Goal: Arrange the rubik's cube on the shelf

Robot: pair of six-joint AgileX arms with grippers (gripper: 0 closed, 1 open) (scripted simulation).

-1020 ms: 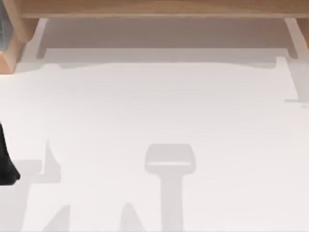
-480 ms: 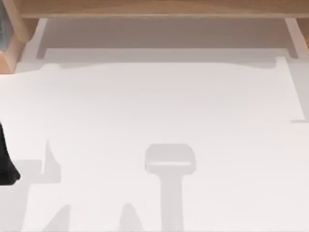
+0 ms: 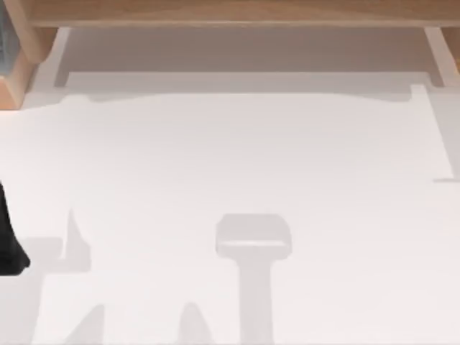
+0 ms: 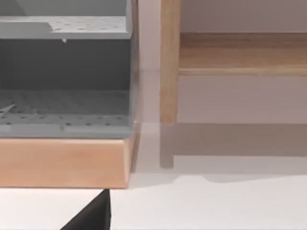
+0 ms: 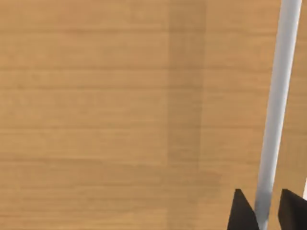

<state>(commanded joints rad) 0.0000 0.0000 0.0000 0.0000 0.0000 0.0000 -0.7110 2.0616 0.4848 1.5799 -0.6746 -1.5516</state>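
Rendered sim workbench, not a real room. Evidence: flat featureless white table (image 3: pixel 237 158) with hard-edged, uniform shadows, no clutter, no walls or floor detail. Light-wood shelf (image 3: pixel 230 13) runs along the table's far edge, standing on wooden side supports, its shadow falling on the table just in front of it. Just beside the shelf's left support sits a grey perforated rack (image 4: pixel 64 72) on a light-wood base, like a lab or workshop storage unit. Wood grain is clean and repetitive, textures synthetic.

No text, label, brand, number or sign can be read anywhere.
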